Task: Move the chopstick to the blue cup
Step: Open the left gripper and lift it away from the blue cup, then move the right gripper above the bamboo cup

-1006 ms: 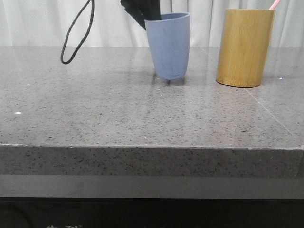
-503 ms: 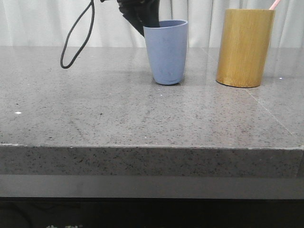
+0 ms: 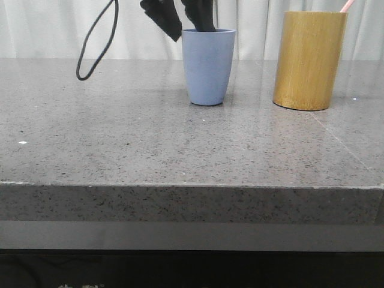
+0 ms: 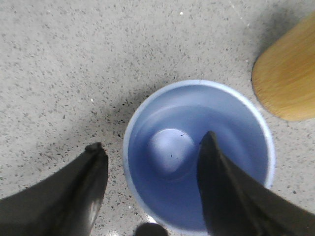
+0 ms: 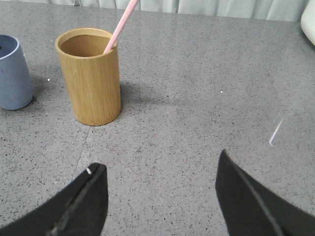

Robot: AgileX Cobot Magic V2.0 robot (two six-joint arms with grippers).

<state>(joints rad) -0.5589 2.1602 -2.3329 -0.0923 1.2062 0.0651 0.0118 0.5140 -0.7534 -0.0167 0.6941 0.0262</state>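
Observation:
The blue cup (image 3: 208, 66) stands upright and empty on the grey stone table, left of the tan bamboo cylinder (image 3: 309, 60). My left gripper (image 3: 183, 21) hangs over the cup's rim, open, one finger above the inside and one outside. In the left wrist view the left gripper (image 4: 152, 142) straddles the rim of the blue cup (image 4: 197, 152). A pale pink chopstick (image 5: 122, 23) leans out of the bamboo cylinder (image 5: 91, 78); its tip shows in the front view (image 3: 347, 5). My right gripper (image 5: 161, 162) is open and empty, well in front of the cylinder.
A black cable loop (image 3: 96, 42) hangs left of the left gripper. The blue cup also shows in the right wrist view (image 5: 12, 73). A white object (image 5: 309, 19) sits at the far table edge. The table's front edge (image 3: 192, 186) runs across.
The blue cup was tilted in the left gripper; now it stands upright, slightly further left. The left fingers have spread apart and let go of the rim.

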